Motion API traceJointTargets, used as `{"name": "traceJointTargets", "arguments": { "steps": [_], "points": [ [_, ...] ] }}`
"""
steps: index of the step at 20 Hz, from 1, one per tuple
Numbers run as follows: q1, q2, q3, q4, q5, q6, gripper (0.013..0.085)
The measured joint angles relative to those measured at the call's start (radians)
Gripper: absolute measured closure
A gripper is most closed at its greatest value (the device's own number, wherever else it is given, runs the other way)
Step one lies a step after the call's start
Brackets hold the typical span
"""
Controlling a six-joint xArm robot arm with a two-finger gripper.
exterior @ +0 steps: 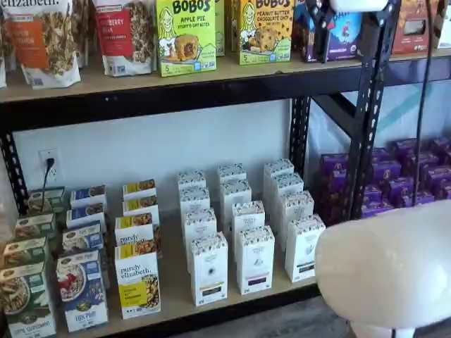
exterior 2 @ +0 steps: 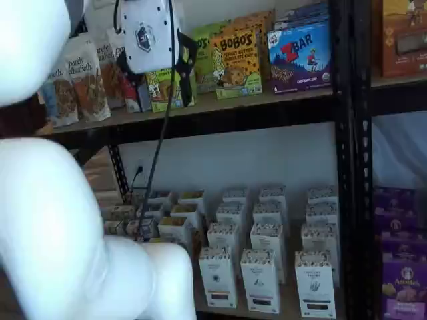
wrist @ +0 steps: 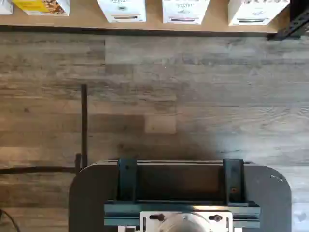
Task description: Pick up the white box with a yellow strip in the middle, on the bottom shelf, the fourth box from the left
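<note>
The wrist view is looking down at floor, with the bottom shelf edge and the white box standing untouched. In a shelf view the white box is waiting in the front row. In a shelf view the hand is hanging high beside the upper shelf, holding nothing; side-on, its opening isn't visible, though presumably it's wide. Approach, grasp and lift are all remaining.

White box upright, front row; bottom shelf tan, black-framed.

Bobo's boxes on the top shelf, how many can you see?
2 clearly: the green apple pie Bobo's box and the orange peanut butter chocolate chip Bobo's box beside it on the upper shelf. Edges of more boxes show behind them, so others may be hidden.
</note>
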Motion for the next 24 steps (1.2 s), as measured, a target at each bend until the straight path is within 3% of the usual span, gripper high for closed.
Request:
{"name": "traceJointTargets", "arguments": {
  "steps": [2, 10, 18, 24],
  "points": [
    [-0.001, -0.028, 0.024, 0.006, -0.054, 0.0, 0.013],
    [0.02, -0.01, 0.011, 0.01, -0.061, 0.023, 0.013],
    [0.041, -0.028, 0.087, 0.039, -0.134, 0.049, 0.013],
    [0.1, -0.045, 0.194, 0.039, -0.228, 0.101, 0.013]
  ]
}}
